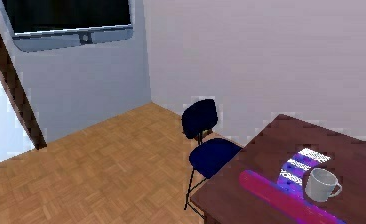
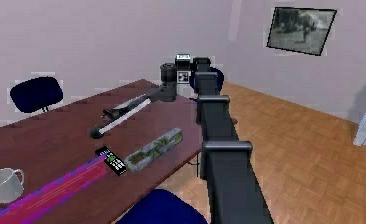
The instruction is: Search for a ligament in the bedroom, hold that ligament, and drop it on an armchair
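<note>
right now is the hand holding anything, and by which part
Cannot tell: the hand shows against the brown table, with a long grey thing lying at or behind its far end.

Navy chair [image 1: 201,118], white mug [image 1: 322,185], reddish-brown table [image 1: 271,150], tan parquet floor [image 1: 101,160].

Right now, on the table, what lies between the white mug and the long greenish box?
In the arm side view, a small dark flat device and a pink-purple strip lie between mug and box.
</note>
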You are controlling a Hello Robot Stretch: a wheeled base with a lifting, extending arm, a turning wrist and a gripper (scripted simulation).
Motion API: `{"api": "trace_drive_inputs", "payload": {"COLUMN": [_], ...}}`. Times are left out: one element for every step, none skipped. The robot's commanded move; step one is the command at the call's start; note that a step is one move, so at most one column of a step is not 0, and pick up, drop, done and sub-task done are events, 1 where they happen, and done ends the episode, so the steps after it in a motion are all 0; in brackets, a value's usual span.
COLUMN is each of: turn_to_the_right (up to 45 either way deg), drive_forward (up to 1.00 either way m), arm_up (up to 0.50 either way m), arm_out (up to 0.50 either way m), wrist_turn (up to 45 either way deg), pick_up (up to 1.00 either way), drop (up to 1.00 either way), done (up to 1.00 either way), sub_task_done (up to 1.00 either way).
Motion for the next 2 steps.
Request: {"api": "trace_drive_inputs", "payload": {"turn_to_the_right": [0.0,0.0], "drive_forward": [0.00,0.00], "arm_up": [0.00,-0.30], "arm_out": [0.00,0.00], "wrist_turn": [33.0,0.0], "pick_up": [0.00,0.00], "drop": [0.00,0.00], "done": [0.00,0.00], "sub_task_done": [0.00,0.00]}}
